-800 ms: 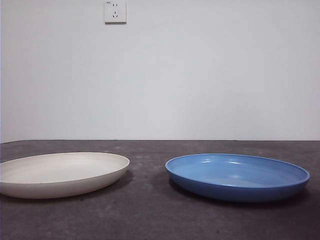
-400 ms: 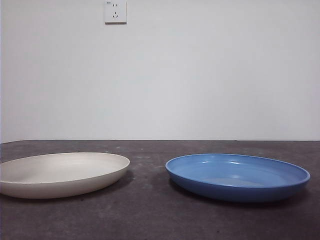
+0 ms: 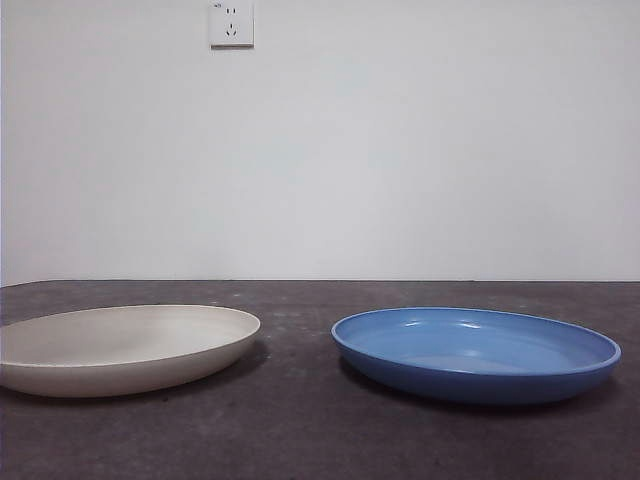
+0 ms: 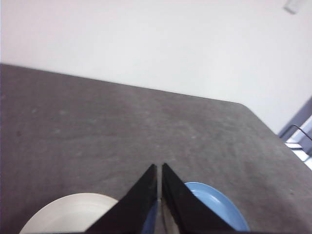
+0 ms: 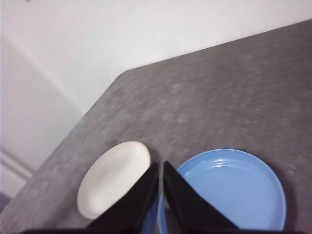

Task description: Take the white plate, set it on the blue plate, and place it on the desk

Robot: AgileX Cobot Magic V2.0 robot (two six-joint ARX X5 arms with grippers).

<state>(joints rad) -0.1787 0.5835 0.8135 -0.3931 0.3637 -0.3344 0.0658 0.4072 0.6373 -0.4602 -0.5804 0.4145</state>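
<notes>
Neither plate has moved since earlier: white plate (image 3: 125, 347) and blue plate (image 3: 476, 352) lie apart on desk (image 3: 300, 420); left gripper (image 4: 160, 171) and right gripper (image 5: 160, 169) closed, empty; pickup unstarted.

You have two plates in front of you: one white plate (image 3: 125, 347) and one blue plate (image 3: 476, 352), both lying apart on the single desk (image 3: 300, 420). You also have one wall socket (image 3: 231, 23) on the wall behind. Each wrist view shows you one gripper, so two in all: the left gripper (image 4: 159, 170) and the right gripper (image 5: 160, 168)
</notes>
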